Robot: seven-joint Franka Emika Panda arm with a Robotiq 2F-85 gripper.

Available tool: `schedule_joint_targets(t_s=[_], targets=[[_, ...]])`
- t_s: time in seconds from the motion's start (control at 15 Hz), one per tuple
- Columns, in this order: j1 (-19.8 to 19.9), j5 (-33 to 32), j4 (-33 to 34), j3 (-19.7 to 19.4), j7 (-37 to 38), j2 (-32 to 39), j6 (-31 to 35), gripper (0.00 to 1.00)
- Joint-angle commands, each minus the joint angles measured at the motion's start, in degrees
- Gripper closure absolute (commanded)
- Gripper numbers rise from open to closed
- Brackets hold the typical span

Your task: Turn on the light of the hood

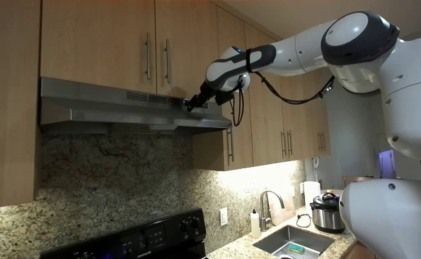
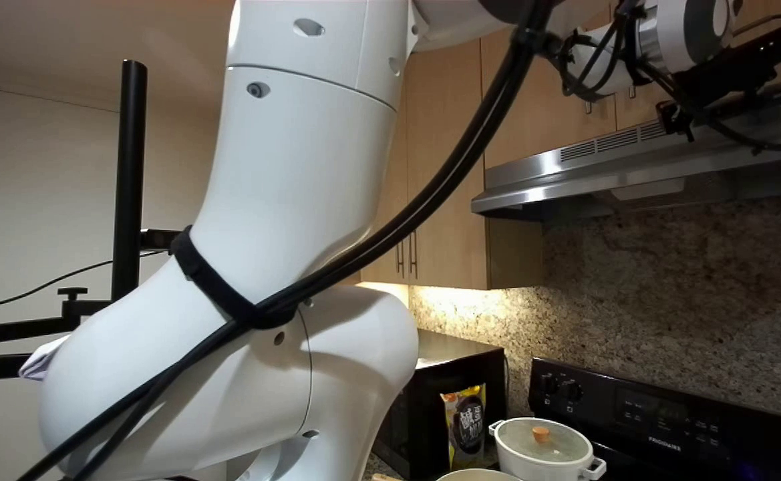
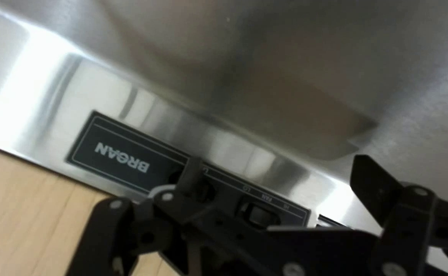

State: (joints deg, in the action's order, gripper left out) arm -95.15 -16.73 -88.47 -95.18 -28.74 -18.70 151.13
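The Robotiq gripper (image 3: 279,168), jaws well apart and empty, partly hides the Broan control panel (image 3: 225,188) (contact indeterminable) of the range hood (image 1: 131,112), whose lamp panel (image 1: 163,127) shows only obliquely on the underside.

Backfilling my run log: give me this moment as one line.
hood light: looks unlit; gripper: open; one fingertip: in front of control panel in wrist view; contact: cannot tell

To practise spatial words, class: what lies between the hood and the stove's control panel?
Speckled granite backsplash separates hood from control panel in both exterior views.
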Motion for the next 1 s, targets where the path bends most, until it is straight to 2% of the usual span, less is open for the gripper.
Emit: schedule_joint_targets(t_s=[0.0,0.4,0.93], targets=[[-3.9,-3.8,3.0,-1.8,1.7,-2.3,-2.3,0.00],[-8.2,-6.9,6.1,-3.0,2.0,-4.6,-4.2,0.00],[-10.7,-8.8,8.5,-2.3,2.1,-5.6,-6.2,0.00]])
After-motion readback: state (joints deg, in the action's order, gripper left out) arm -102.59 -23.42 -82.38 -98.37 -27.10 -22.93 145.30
